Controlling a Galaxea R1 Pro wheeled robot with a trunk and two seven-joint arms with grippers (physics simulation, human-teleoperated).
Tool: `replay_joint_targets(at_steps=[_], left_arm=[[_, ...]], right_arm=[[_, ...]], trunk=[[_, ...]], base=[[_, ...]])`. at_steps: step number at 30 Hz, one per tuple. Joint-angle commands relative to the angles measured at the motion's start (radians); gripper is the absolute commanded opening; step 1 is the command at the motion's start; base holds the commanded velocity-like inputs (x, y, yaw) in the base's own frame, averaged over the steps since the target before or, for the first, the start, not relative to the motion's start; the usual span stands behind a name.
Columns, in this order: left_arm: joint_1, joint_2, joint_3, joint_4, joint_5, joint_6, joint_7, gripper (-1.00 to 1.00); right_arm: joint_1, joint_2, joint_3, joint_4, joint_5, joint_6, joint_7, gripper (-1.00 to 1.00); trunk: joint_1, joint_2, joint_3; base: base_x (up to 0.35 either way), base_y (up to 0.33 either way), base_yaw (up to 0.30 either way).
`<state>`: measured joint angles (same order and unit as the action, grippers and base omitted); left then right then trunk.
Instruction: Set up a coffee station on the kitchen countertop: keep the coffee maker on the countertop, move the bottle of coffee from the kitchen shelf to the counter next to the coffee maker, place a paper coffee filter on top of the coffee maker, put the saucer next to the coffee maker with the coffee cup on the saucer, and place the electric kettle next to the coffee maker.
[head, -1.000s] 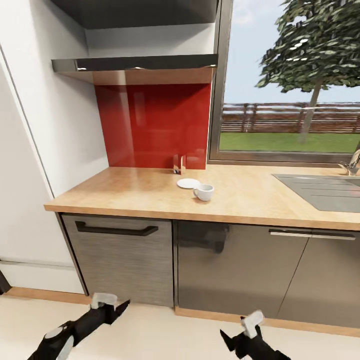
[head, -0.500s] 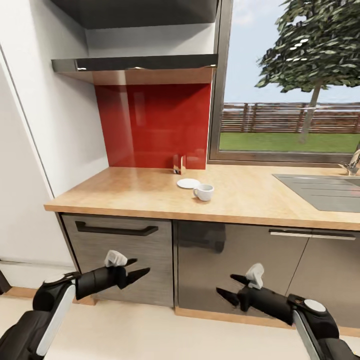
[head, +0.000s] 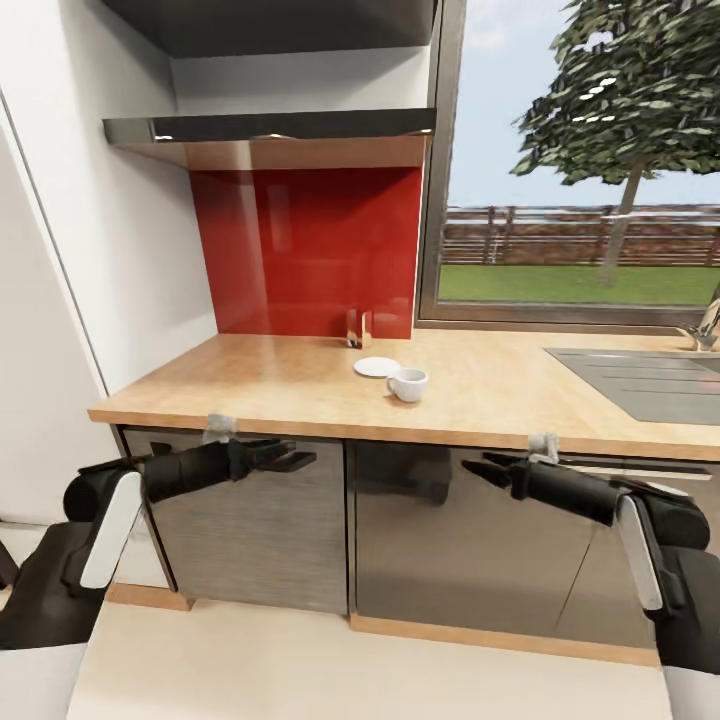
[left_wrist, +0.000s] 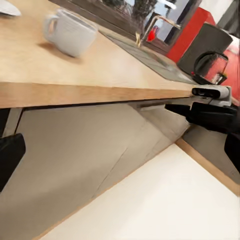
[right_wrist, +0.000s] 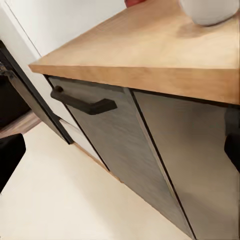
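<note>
- Reaching forward side by side in the head view, both black arms are held about level in front of the glossy dark grey cabinet doors, just under the front edge of the long light beige wood-look kitchen countertop.
- The left gripper has its two dark fingers wide apart and nothing between them; the right gripper likewise is wide open and holds nothing.
- Above and beyond both grippers, between them, the small plain white coffee cup stands upright on the worktop, handle towards the left gripper's side.
- Just behind the cup, a little apart from it, lies the thin flat round white saucer.
- In the left wrist view the cup sits above the gripper on the worktop, well back from its edge, and the right gripper shows across the way below that edge.
- In the right wrist view the cup's rounded white underside rests on the worktop above the gripper; a black bar handle crosses the grey brushed drawer front beneath.
</note>
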<state>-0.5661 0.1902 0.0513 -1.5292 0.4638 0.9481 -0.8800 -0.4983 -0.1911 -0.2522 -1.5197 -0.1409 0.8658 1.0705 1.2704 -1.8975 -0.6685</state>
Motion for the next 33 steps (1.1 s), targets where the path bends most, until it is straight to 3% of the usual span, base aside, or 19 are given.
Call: replay_joint_targets(at_steps=[1,2,3,4,5,8,9,10,11,13,15,16,19,20,21,22,23,27,33], left_arm=[[-0.044,0.000,0.002,0.011,0.000,0.019,-0.002,1.00],[-0.105,-0.001,0.004,0.046,0.000,0.032,-0.001,1.00],[-0.127,-0.002,0.004,0.066,0.000,0.035,0.000,1.00],[-0.179,-0.002,0.005,0.140,0.001,0.039,0.001,1.00],[-0.236,-0.003,0.005,0.233,0.001,0.041,0.002,1.00],[-0.327,-0.005,0.005,0.384,0.001,0.043,0.004,1.00],[-0.416,-0.011,0.005,0.531,0.001,0.043,0.011,1.00],[-0.446,-0.013,0.005,0.576,0.001,0.042,0.018,1.00],[-0.475,-0.016,0.005,0.617,0.001,0.042,0.030,1.00],[-0.575,-0.039,0.007,0.740,0.002,0.041,0.131,1.00],[-0.610,-0.058,0.021,0.777,0.004,0.040,0.205,1.00],[-0.633,-0.081,0.058,0.801,0.015,0.040,0.284,1.00],[-0.653,-0.121,0.138,0.821,0.051,0.040,0.390,1.00],[-0.661,-0.141,0.190,0.829,0.068,0.040,0.452,1.00],[-0.664,-0.148,0.213,0.831,0.074,0.040,0.478,1.00],[-0.668,-0.159,0.253,0.835,0.083,0.040,0.518,1.00],[-0.673,-0.174,0.315,0.842,0.095,0.040,0.571,1.00],[-0.674,-0.179,0.332,0.845,0.099,0.040,0.584,1.00],[-0.675,-0.184,0.343,0.848,0.102,0.040,0.590,1.00]], right_arm=[[-0.040,-0.014,-0.004,0.001,-0.002,0.055,0.003,1.00],[-0.101,-0.037,-0.007,0.006,-0.001,0.095,0.001,1.00],[-0.125,-0.042,-0.008,0.011,-0.001,0.104,0.000,1.00],[-0.185,-0.050,-0.008,0.044,0.000,0.116,-0.005,1.00],[-0.247,-0.055,-0.009,0.102,0.000,0.124,-0.014,1.00],[-0.336,-0.059,-0.011,0.215,-0.001,0.130,-0.033,1.00],[-0.419,-0.061,-0.016,0.335,-0.001,0.133,-0.058,1.00],[-0.446,-0.061,-0.019,0.376,-0.002,0.134,-0.070,1.00],[-0.471,-0.061,-0.022,0.415,-0.002,0.134,-0.083,1.00],[-0.563,-0.060,-0.040,0.563,-0.005,0.134,-0.149,1.00],[-0.600,-0.059,-0.062,0.620,-0.006,0.134,-0.181,1.00],[-0.630,-0.056,-0.093,0.660,-0.006,0.133,-0.209,1.00],[-0.658,-0.046,-0.143,0.696,-0.007,0.134,-0.240,1.00],[-0.668,-0.036,-0.173,0.711,-0.007,0.134,-0.253,1.00],[-0.671,-0.032,-0.189,0.718,-0.007,0.134,-0.258,1.00],[-0.677,-0.026,-0.220,0.739,-0.007,0.134,-0.268,1.00],[-0.684,-0.017,-0.307,0.859,-0.007,0.134,-0.323,1.00],[-0.687,-0.015,-0.341,0.927,-0.016,0.132,-0.367,1.00],[-0.689,-0.013,-0.358,1.027,-0.107,0.131,-0.390,1.00]], trunk=[[0.000,-0.001,-0.001],[0.000,-0.001,-0.001],[0.000,-0.001,-0.001],[0.000,-0.001,-0.001],[0.000,-0.001,-0.001],[0.000,-0.001,-0.001],[0.000,-0.001,-0.001],[0.000,-0.001,-0.001],[0.000,-0.001,-0.001],[0.000,-0.001,-0.001],[0.000,-0.001,-0.001],[0.000,-0.001,-0.001],[0.000,-0.001,-0.001],[0.000,-0.001,-0.001],[0.000,-0.001,-0.001],[0.000,-0.001,-0.001],[0.000,-0.001,-0.001],[0.000,-0.001,-0.001],[0.000,-0.001,-0.001]], base=[[0.000,0.000,0.000],[0.000,0.000,0.000],[0.000,0.000,0.000],[0.000,0.000,0.000],[0.000,0.000,0.000],[0.000,0.000,0.000],[0.000,0.000,0.000],[0.000,0.000,0.000],[0.000,0.000,0.000],[0.000,0.000,0.000],[0.000,0.000,0.000],[0.000,0.000,0.000],[0.000,0.000,0.000],[0.000,0.000,0.000],[0.000,0.000,0.000],[0.000,0.000,0.000],[0.000,0.000,0.000],[0.000,0.000,0.000],[0.075,0.000,0.000]])
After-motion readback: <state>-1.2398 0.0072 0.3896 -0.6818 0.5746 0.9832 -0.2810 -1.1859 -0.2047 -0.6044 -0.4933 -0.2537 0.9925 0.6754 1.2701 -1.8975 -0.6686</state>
